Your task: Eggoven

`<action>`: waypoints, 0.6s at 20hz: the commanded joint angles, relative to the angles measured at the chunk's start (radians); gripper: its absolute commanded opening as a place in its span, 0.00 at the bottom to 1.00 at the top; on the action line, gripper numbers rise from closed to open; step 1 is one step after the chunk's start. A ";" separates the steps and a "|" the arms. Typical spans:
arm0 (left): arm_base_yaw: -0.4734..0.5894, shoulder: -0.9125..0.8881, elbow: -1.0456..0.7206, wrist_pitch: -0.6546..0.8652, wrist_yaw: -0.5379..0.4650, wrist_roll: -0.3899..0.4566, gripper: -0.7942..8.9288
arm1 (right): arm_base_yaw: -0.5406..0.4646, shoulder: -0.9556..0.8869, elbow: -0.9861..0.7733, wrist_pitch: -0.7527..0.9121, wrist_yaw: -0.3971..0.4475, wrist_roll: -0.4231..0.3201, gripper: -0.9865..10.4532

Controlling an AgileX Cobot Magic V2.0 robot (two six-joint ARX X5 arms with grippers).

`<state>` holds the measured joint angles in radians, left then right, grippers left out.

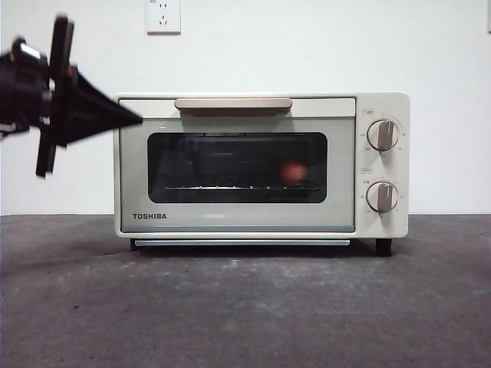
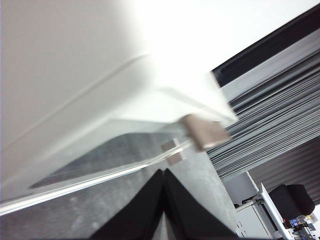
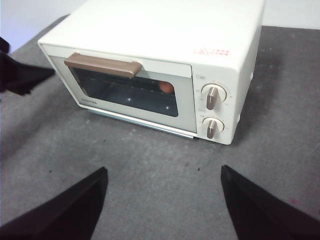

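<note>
left hand (image 1: 138, 119) closed, empty, at oven (image 1: 261, 165) corner | right hand (image 3: 162, 172) part open, empty | egg (image 1: 293, 172) inside

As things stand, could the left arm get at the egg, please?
Probably not. The egg sits on the rack inside the oven, behind its shut glass door. The left gripper, jaws shut, is at the oven's upper corner beside the handle; the door must open first.

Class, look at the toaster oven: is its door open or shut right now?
Shut. The door sits flush with the oven front, handle at top, and the egg shows through the glass.
</note>
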<state>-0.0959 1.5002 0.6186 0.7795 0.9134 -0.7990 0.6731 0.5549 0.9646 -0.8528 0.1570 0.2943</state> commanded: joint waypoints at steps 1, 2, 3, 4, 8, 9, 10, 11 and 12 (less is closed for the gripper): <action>-0.008 -0.076 0.013 -0.092 -0.023 0.065 0.09 | 0.007 0.012 0.011 0.002 0.001 0.011 0.40; -0.014 -0.113 0.013 -0.148 -0.044 0.097 0.09 | 0.007 0.013 0.011 -0.002 0.001 0.011 0.40; -0.023 -0.159 0.013 -0.224 -0.075 0.144 0.09 | 0.007 0.013 0.011 -0.006 0.001 0.010 0.40; -0.032 -0.211 0.013 -0.309 -0.113 0.197 0.09 | 0.007 0.015 0.011 -0.009 0.001 0.008 0.39; -0.082 -0.414 0.013 -0.621 -0.275 0.369 0.09 | 0.007 0.022 0.001 -0.004 0.000 -0.008 0.39; -0.096 -0.457 0.013 -0.679 -0.313 0.396 0.09 | 0.007 0.023 -0.006 -0.001 0.000 -0.010 0.39; -0.111 -0.508 0.013 -0.740 -0.355 0.422 0.09 | 0.007 0.023 -0.020 0.008 0.000 -0.012 0.39; -0.126 -0.557 0.013 -0.795 -0.396 0.446 0.09 | 0.008 0.023 -0.042 0.025 -0.008 -0.014 0.38; -0.138 -0.598 0.013 -0.835 -0.428 0.460 0.09 | 0.008 0.023 -0.066 0.048 -0.024 -0.016 0.37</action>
<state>-0.2272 0.9249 0.6186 -0.0257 0.5140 -0.4263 0.6735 0.5697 0.9092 -0.8143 0.1402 0.2882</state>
